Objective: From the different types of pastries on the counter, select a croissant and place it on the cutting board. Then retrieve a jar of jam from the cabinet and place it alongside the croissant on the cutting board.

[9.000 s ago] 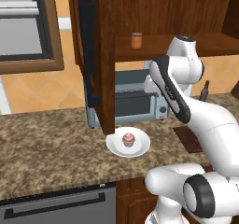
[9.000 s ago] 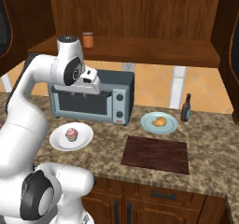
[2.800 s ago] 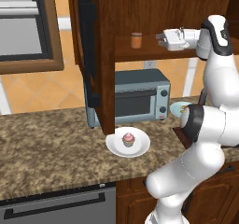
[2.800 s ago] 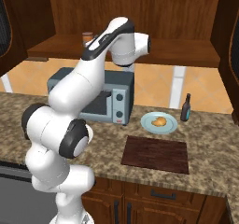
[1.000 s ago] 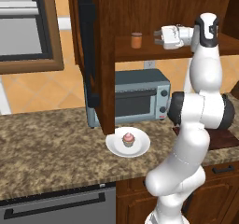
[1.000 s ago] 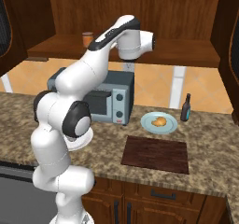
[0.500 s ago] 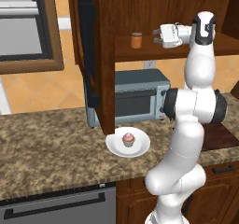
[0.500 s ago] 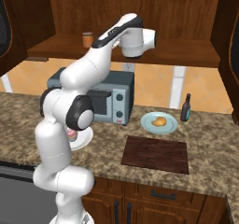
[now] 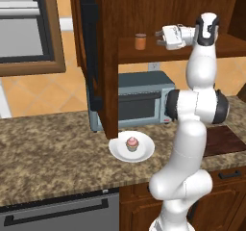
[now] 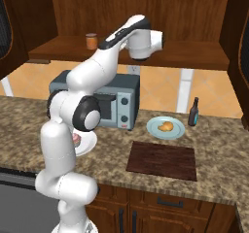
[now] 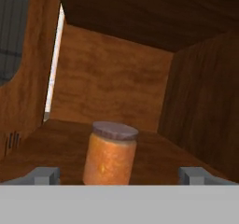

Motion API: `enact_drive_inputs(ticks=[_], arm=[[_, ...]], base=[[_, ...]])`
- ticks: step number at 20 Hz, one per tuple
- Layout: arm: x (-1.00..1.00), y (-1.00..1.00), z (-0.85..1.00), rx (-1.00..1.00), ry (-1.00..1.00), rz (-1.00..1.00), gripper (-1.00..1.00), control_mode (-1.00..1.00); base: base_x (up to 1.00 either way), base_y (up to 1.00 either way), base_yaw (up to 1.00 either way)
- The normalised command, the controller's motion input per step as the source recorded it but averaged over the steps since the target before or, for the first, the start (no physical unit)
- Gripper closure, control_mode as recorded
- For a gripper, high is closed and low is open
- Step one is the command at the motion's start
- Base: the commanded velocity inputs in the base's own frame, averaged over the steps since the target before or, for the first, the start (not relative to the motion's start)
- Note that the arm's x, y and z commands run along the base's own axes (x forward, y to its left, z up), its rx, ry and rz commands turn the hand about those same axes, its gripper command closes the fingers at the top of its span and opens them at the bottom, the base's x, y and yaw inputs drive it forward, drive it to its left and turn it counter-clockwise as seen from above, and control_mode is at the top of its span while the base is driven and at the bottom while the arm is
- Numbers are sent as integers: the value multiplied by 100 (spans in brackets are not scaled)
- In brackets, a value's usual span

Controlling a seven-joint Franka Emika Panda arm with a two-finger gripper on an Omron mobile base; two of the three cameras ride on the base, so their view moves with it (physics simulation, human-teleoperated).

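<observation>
The jar of jam (image 9: 140, 41), orange-brown with a dark lid, stands on the cabinet shelf (image 9: 144, 55). My gripper (image 9: 159, 37) is level with it, just to its right, pointing at it. In the hand view the jar (image 11: 110, 153) sits straight ahead, a little left of centre. The gripper (image 11: 119, 175) is open, with its two fingertips (image 11: 44, 175) wide apart on either side of the jar and not touching it. The croissant (image 10: 166, 126) lies on a teal plate (image 10: 154, 129) on the counter (image 10: 214, 174). The cutting board (image 10: 163, 160) lies bare in front of that plate.
The cabinet door (image 9: 93, 57) hangs open left of the shelf. A grey toaster oven (image 10: 114, 101) stands under the shelf. A pink cupcake (image 9: 132, 143) sits on a white plate (image 9: 144, 150). A slim dark bottle (image 10: 193, 112) stands right of the teal plate.
The hand has edged slightly left along the shelf toward the jar while the arm drew more upright. The jaws stayed open, and the jar has not moved.
</observation>
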Motion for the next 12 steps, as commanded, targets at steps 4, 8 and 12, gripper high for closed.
enact_drive_inputs(ticks=[4,8,12], arm=[[23,30,0,0,2,0,-100,-100],[7,26,0,0,5,0,-100,-100],[0,20,0,0,4,1,-100,-100]], base=[[0,0,0],[0,0,0],[0,0,0]])
